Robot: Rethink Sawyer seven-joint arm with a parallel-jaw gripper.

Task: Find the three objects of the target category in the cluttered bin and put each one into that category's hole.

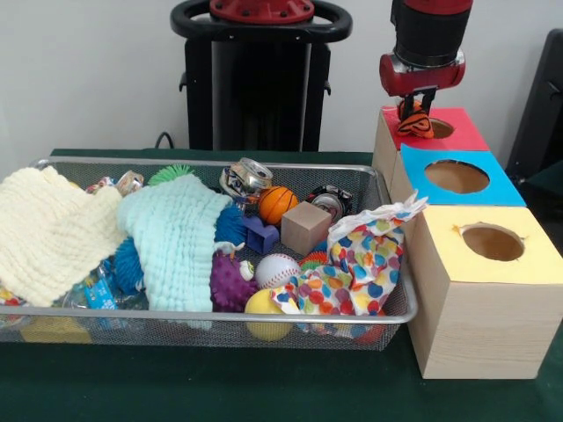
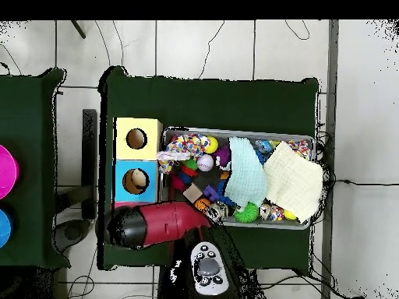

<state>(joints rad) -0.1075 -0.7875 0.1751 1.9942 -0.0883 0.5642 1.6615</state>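
Observation:
The wire mesh bin (image 1: 202, 315) stands on the green table, full of cloths and toys; it also shows in the overhead view (image 2: 241, 131). My gripper (image 1: 414, 112) is at the right rear, shut on a small orange and black striped toy (image 1: 413, 124). It holds the toy just above the red-topped box (image 1: 464, 134), at the left edge of the hole (image 1: 442, 129). In the overhead view my red arm (image 2: 160, 223) covers the red box and the gripper.
A blue-topped box (image 1: 457, 178) and a yellow-topped box (image 1: 489, 242) stand in a row in front of the red one. The bin holds a cream cloth (image 1: 48, 233), a mint cloth (image 1: 176, 242), a polka-dot cloth (image 1: 369, 255), a small basketball (image 1: 277, 204), a baseball (image 1: 277, 270) and a wooden block (image 1: 305, 227).

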